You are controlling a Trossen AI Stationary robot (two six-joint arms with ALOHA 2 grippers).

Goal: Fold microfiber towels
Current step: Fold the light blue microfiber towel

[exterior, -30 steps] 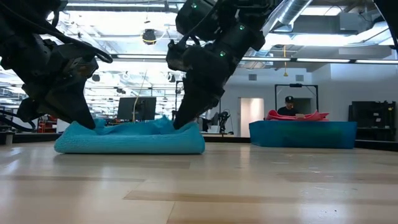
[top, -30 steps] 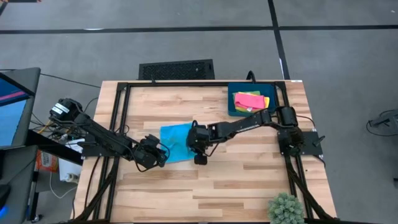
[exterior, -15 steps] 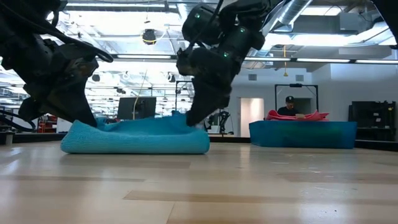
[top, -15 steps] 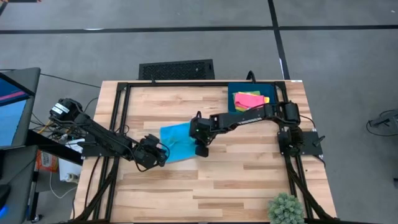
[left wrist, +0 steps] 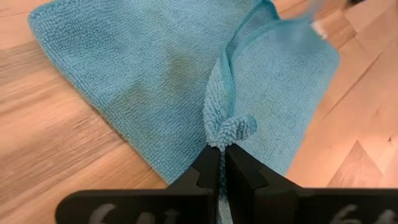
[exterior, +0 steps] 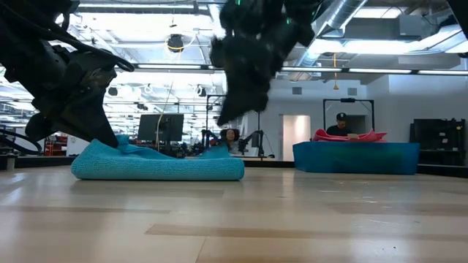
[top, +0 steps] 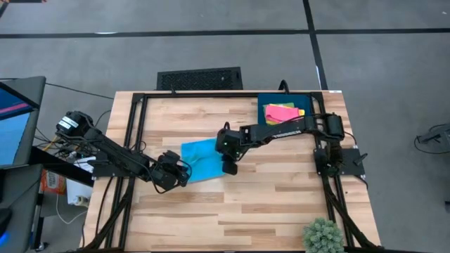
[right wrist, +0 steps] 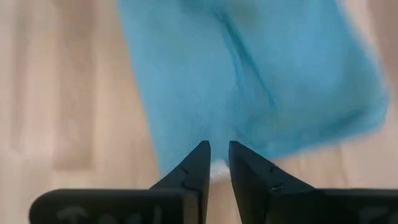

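A sky-blue microfiber towel (top: 200, 160) lies folded over on the table's middle, its upper layer (left wrist: 280, 93) resting on the lower one (left wrist: 143, 81). My left gripper (top: 177, 173) is at the towel's near left corner, shut on the cloth. My right gripper (top: 228, 167) hangs above the towel's right edge, clear of it in the low view (exterior: 232, 115). Its fingers (right wrist: 200, 163) are a little open with nothing between them. A pink towel (top: 280, 112) and a yellow towel (top: 299, 114) lie in the dark blue tray (top: 264, 121). My left gripper pinches a curled bit of the upper layer's hemmed edge (left wrist: 232, 132) between its two shut fingers. The fingers slant down at it from the table's left. The towel lies slack on the table, with only this edge gathered up at the fingertips.
The dark blue tray stands at the far right of the table (exterior: 356, 157). A small green plant (top: 323, 236) sits at the near right corner. Black frame rails (top: 133, 133) run along the table's sides. A person (exterior: 338, 126) sits in the room beyond.
My right gripper has come off the towel's right end, risen, and drawn toward the table's far edge. The cloth that stood raised under its fingertips has sunk to a small peak, and the towel has shifted slightly toward the right.
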